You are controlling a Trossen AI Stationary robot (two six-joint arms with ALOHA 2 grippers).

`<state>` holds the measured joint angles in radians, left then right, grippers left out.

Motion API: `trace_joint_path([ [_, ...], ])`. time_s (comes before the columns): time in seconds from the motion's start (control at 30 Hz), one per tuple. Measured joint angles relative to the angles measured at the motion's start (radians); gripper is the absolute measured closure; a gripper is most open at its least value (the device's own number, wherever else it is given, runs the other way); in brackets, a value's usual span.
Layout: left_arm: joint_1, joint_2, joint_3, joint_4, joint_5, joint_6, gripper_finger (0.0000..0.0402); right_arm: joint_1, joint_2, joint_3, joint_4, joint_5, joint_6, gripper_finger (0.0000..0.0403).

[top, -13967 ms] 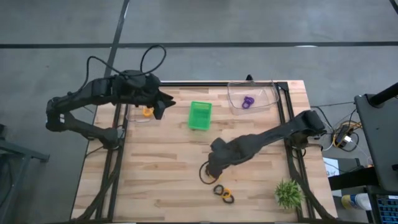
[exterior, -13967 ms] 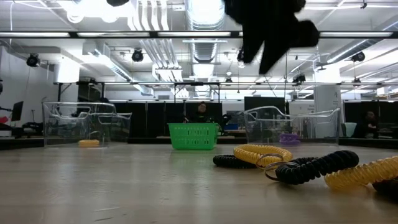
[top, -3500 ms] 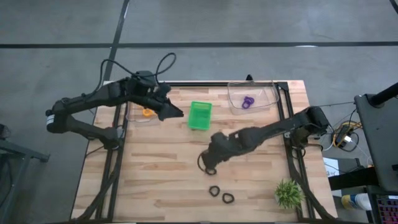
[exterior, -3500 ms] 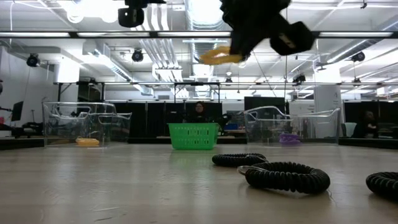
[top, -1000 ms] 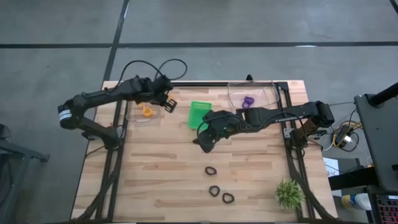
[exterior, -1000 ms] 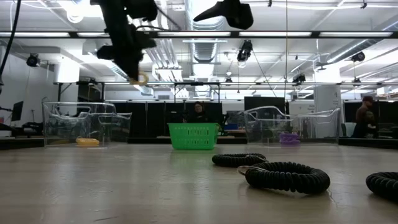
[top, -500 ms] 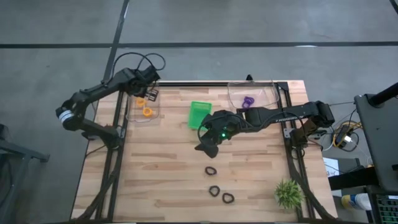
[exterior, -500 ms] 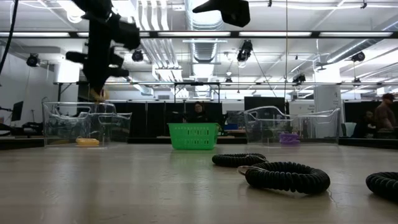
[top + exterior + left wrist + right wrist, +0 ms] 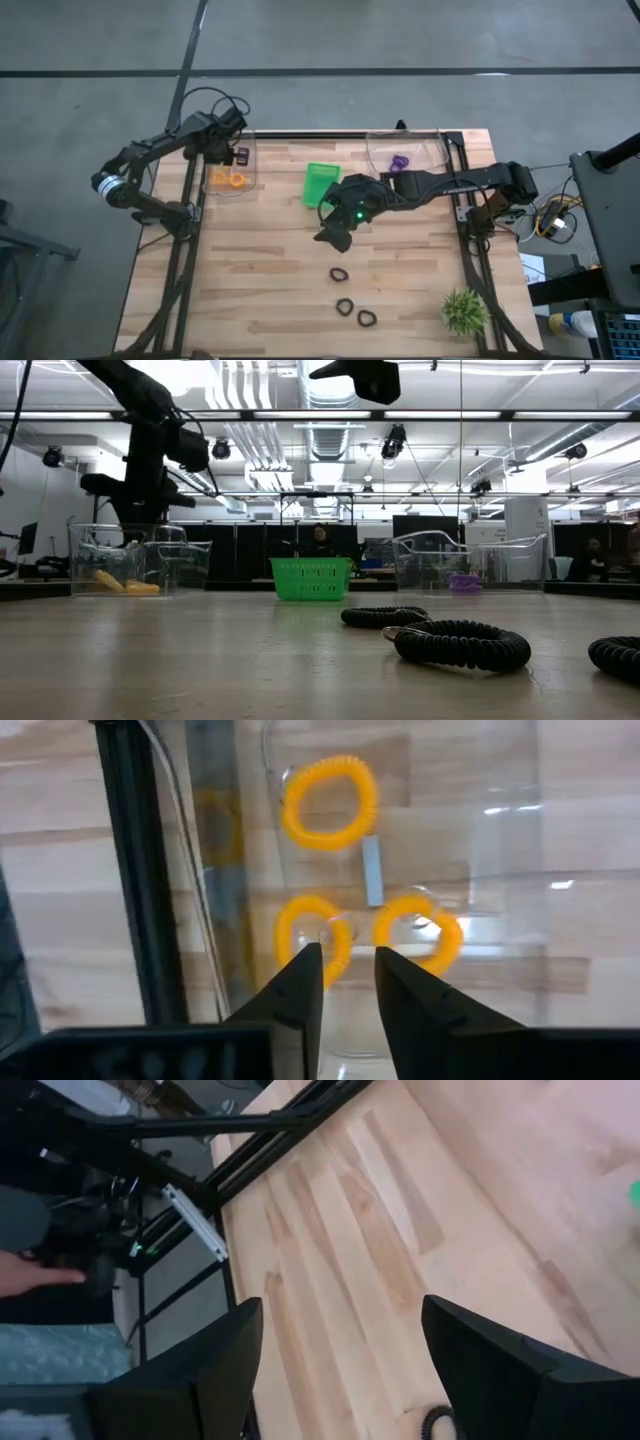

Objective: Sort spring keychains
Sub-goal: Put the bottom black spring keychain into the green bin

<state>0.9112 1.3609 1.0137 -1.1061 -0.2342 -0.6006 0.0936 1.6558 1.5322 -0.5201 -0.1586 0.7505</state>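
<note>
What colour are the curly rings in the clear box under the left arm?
Orange-yellow keychains, clearest in the left wrist view.

The table (image 9: 280,290) is pale planked wood with a matt, visibly grained surface, edged by black metal rails. The two bins (image 9: 405,157) look like clear, glossy plastic that catches highlights. The spring keychains (image 9: 329,803) are smooth coiled plastic, the orange-yellow ones slightly shiny, the black ones (image 9: 462,645) duller. The green basket (image 9: 321,185) is slotted plastic. Both arms wear matt black casings.
</note>
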Motion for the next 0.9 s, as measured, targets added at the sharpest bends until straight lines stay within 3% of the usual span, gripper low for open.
trace_joint_path([
  [0.13,-0.008,-0.006,0.035,0.000,0.043,-0.043,0.0311,-0.018,0.000,0.000,-0.001,0.000,-0.031,0.0137],
  [0.37,-0.081,-0.064,0.103,0.120,0.271,-0.054,0.0310,-0.019,0.010,-0.001,-0.092,0.000,-0.127,0.0144],
  [0.6,-0.167,-0.120,0.117,0.448,0.582,-0.148,0.0310,-0.020,0.015,-0.006,-0.202,0.001,-0.142,0.0143],
  [0.9,-0.293,-0.135,0.120,0.850,0.813,-0.281,0.0310,0.001,0.016,-0.018,-0.208,0.001,0.013,0.0143],
])
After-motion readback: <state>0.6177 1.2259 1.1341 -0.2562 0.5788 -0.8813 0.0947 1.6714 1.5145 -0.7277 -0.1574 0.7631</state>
